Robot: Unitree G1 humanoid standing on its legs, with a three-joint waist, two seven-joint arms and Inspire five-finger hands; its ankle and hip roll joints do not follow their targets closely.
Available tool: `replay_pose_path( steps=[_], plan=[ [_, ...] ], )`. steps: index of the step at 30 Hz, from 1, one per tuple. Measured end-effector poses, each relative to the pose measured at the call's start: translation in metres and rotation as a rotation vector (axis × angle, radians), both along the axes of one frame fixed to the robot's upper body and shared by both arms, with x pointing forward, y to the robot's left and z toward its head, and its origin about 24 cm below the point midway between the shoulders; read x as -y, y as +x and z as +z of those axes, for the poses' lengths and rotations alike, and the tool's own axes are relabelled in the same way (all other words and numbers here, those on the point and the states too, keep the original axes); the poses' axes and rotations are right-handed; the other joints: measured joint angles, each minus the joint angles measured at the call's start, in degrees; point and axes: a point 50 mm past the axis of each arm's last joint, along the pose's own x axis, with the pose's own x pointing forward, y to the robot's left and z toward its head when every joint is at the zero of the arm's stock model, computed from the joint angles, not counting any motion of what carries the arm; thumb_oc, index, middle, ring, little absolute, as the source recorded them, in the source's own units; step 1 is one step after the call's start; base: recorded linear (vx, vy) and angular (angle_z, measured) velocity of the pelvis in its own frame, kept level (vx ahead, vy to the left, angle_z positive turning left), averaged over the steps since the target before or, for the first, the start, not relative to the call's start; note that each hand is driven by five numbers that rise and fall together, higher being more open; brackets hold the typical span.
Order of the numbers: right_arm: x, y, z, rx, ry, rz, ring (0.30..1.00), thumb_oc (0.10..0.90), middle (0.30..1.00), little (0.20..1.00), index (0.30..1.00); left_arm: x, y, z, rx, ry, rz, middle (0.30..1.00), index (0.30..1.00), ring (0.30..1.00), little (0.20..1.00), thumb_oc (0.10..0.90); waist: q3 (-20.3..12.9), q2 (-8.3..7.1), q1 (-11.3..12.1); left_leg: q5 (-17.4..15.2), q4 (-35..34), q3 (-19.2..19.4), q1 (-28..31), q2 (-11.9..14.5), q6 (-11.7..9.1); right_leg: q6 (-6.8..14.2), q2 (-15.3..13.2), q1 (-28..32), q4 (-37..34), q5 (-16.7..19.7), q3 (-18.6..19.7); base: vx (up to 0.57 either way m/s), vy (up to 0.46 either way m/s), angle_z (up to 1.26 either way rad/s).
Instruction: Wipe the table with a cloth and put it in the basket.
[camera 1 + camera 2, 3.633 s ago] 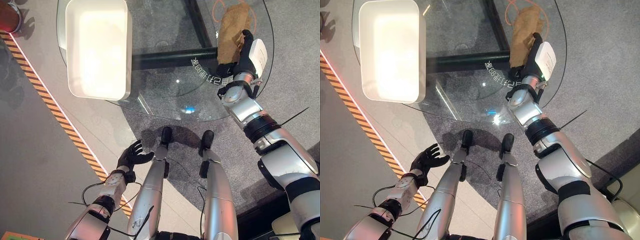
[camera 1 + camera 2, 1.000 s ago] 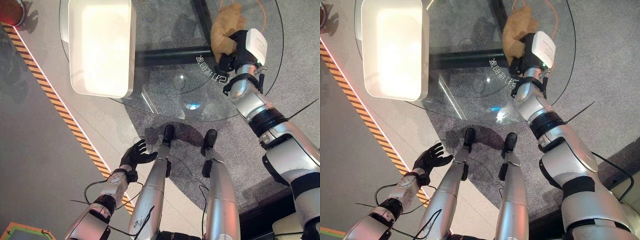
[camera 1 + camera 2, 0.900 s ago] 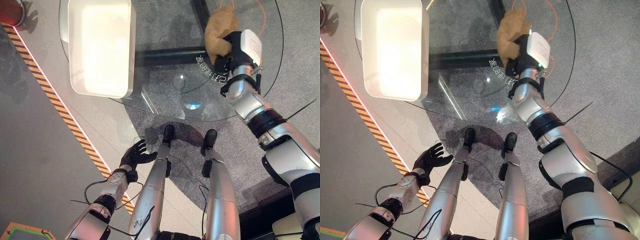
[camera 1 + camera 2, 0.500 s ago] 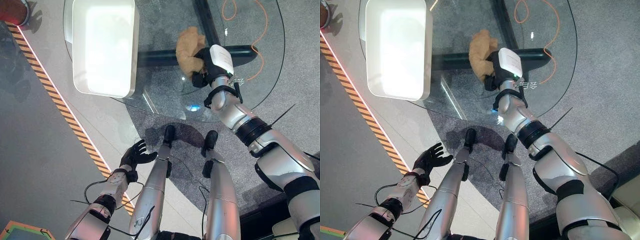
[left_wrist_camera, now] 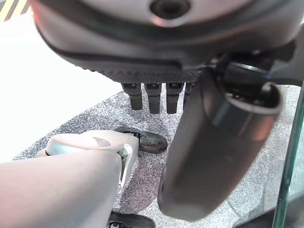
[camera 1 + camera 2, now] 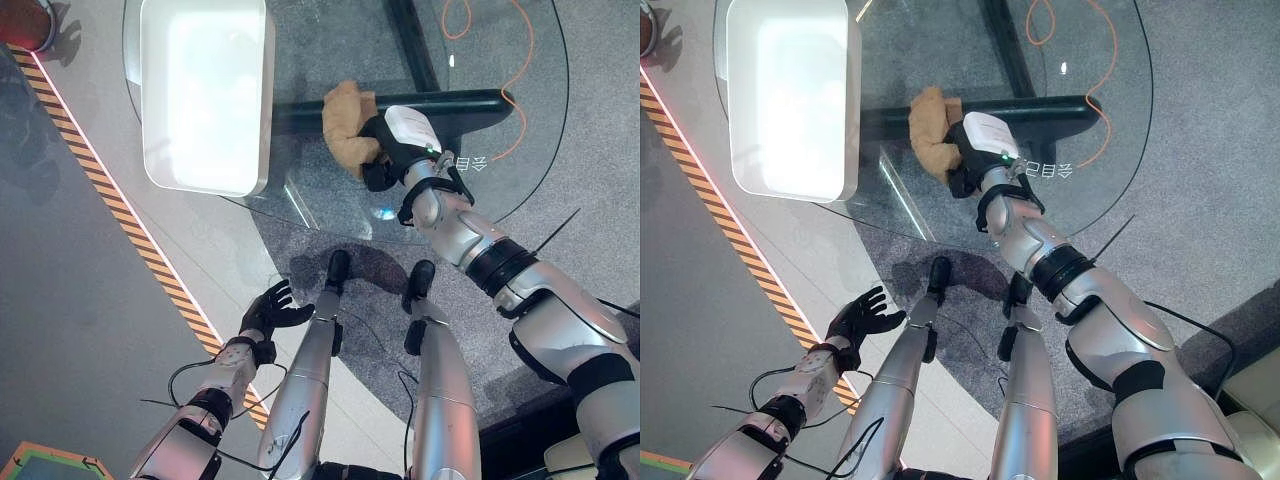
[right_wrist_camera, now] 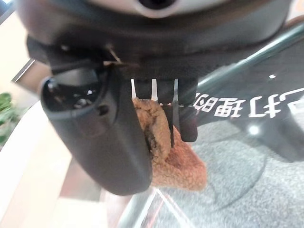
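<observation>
Left eye view: right hand [image 6: 385, 158] clasping bunched brown cloth [image 6: 346, 126] over glass table [image 6: 520, 150], white basket [image 6: 205, 95] well apart, left hand [image 6: 268, 310] spread loose, low beside table; right wrist view: fingers [image 7: 187, 121] curled round cloth [image 7: 178, 154].

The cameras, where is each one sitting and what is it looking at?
Left eye view: on the head, looking down at the glass table, white basket and both arms.
Right eye view: beside it, same scene.
Left wrist view: on the left arm, past the left hand at the floor.
Right wrist view: on the right arm, at the right hand holding the cloth, which the eye views share.
</observation>
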Motion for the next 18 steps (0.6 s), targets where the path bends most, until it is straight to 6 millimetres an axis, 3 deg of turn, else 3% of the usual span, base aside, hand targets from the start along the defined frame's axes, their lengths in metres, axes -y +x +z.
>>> replay_pose_path(
  steps=[6, 18],
  plan=[
    [-0.008, -0.005, -0.017, -0.066, -0.039, 0.058, 0.300, 0.100, 0.300, 0.200, 0.300, 0.001, 0.000, 0.000, -0.003, 0.000, -0.002, 0.900, 0.900, 0.900, 0.900, 0.800, 0.0, 0.00, 0.2, 0.1, 0.0, -0.1, 0.1, -0.1, -0.1, 0.0, -0.1, 0.0, 0.4, -0.2, -0.1, 0.00, 0.000, 0.00],
    [-0.009, -0.006, -0.018, -0.064, -0.036, 0.064, 0.300, 0.100, 0.300, 0.200, 0.300, 0.001, -0.001, -0.002, -0.021, 0.006, -0.007, 0.900, 0.900, 0.900, 0.900, 0.800, 0.0, -0.01, 0.2, 0.1, 0.0, -0.1, 0.0, -0.1, -0.1, 0.0, -0.2, -0.1, 0.5, -0.2, -0.1, 0.00, 0.000, 0.00]
  ],
)
